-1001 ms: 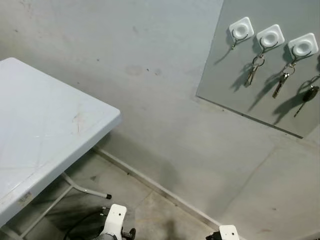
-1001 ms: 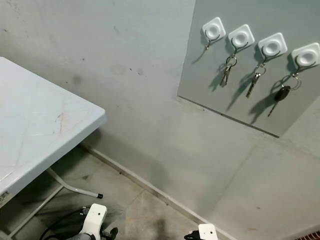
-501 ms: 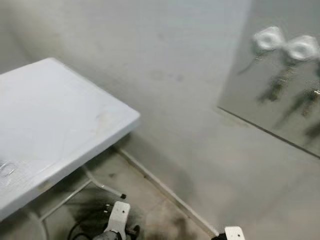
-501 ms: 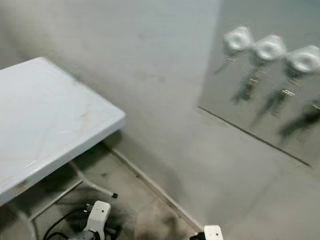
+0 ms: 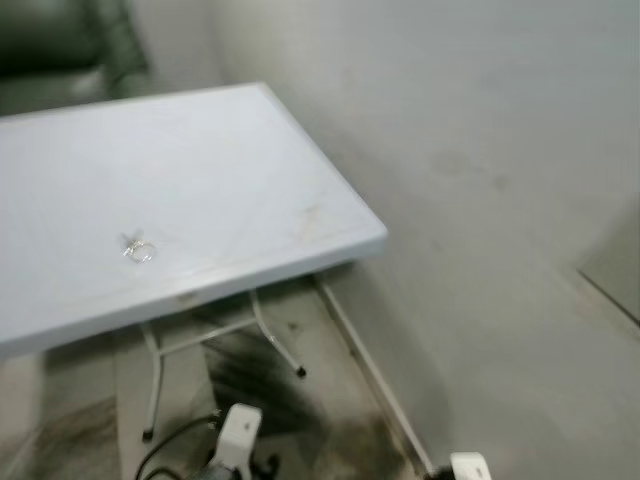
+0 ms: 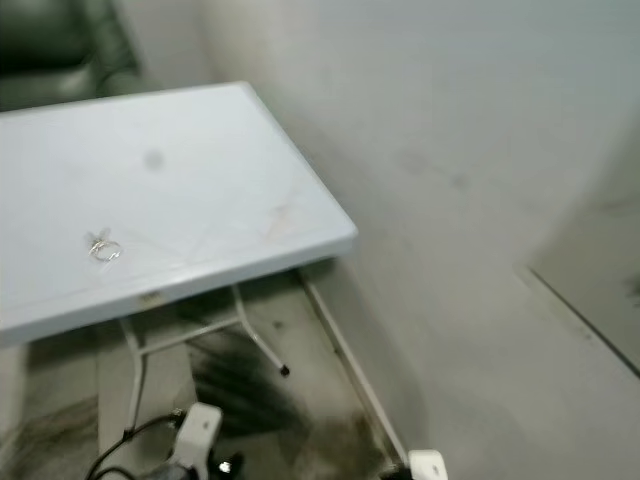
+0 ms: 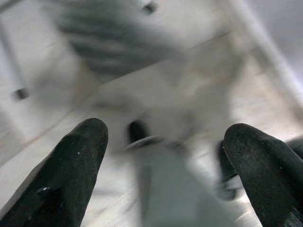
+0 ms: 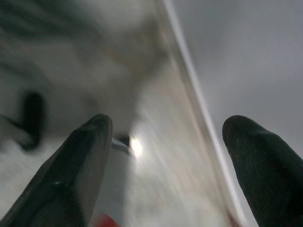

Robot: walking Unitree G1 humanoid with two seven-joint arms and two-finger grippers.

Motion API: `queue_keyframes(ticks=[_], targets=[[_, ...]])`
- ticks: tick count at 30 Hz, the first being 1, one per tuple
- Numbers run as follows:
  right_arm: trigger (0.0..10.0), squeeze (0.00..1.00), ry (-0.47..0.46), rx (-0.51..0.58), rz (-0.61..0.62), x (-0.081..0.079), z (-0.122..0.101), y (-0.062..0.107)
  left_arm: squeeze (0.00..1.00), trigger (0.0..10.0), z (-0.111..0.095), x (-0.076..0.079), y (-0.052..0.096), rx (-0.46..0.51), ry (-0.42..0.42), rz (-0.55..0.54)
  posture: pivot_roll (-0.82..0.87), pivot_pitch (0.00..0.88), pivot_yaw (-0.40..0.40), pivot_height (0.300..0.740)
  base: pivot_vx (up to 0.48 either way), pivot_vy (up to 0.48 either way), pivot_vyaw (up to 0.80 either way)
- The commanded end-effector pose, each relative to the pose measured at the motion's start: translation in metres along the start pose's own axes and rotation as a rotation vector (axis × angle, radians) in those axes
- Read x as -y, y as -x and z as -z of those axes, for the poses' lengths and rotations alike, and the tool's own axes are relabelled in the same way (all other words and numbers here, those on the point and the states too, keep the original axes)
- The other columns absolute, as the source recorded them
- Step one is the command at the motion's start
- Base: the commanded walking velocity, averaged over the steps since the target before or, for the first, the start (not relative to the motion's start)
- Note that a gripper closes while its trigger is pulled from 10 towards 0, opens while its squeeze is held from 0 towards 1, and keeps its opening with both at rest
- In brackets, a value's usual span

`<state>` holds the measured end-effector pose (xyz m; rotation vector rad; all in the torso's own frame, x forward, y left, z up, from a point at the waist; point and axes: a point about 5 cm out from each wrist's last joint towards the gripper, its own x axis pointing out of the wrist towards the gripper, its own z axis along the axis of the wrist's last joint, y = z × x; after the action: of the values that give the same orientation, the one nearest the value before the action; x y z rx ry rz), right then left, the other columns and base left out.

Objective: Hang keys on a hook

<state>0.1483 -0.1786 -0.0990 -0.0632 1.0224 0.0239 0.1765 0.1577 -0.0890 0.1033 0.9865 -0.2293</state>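
Observation:
A small set of keys on a ring (image 5: 138, 249) lies on the white folding table (image 5: 220, 170), toward its near left part. The grey board (image 5: 618, 285) that carries the hooks shows as a corner at the right edge. Both arms hang low near the floor, the left wrist (image 5: 236, 440) and right wrist (image 5: 468, 466) at the bottom of the head views. My left gripper (image 7: 165, 156) is open over the blurred floor, with nothing between its fingers. My right gripper (image 8: 165, 151) is open too, near the foot of the wall.
A dark green sofa (image 5: 60, 45) stands behind the table at the top left. The grey wall (image 5: 480, 120) runs along the right, its skirting (image 5: 365, 365) meeting a marbled tile floor. The table's thin metal legs (image 5: 270, 340) and a black cable (image 5: 165, 455) lie below.
The camera has swung left: the hook board with its hanging keys has slid out to the right edge, and the table top with the key ring has come into view. Both arms still hang.

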Motion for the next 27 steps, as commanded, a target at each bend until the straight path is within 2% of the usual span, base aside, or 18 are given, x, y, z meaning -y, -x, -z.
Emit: queue_keyframes(ticks=[1, 17, 20, 27], targets=[[10.0, 0.00, 0.000, -0.041, 0.022, 0.0089, 0.0126, 0.0032, 0.00, 10.0, -0.0069, 0.0111, -0.0027, 0.019, -0.008, 0.024, -0.02, 0.000, -0.043, 0.740, 0.000, 0.000, 0.80], [10.0, 0.00, 0.002, -0.046, 0.019, 0.0079, 0.0146, 0.0036, 0.00, 10.0, -0.0048, 0.0107, -0.0024, 0.009, -0.021, 0.022, -0.02, 0.000, -0.040, 0.740, 0.000, 0.000, 0.80], [10.0, 0.00, -0.001, -0.048, 0.019, 0.0076, 0.0151, 0.0036, 0.00, 10.0, -0.0040, 0.0105, -0.0023, 0.008, -0.022, 0.020, -0.02, 0.000, -0.039, 0.740, 0.000, 0.000, 0.45], [10.0, 0.00, -0.033, -0.047, 0.026, 0.0076, 0.0164, 0.0040, 0.00, 10.0, -0.0027, 0.0097, -0.0020, 0.004, -0.015, 0.016, -0.02, 0.000, -0.037, 0.740, 0.000, 0.000, 0.00]])
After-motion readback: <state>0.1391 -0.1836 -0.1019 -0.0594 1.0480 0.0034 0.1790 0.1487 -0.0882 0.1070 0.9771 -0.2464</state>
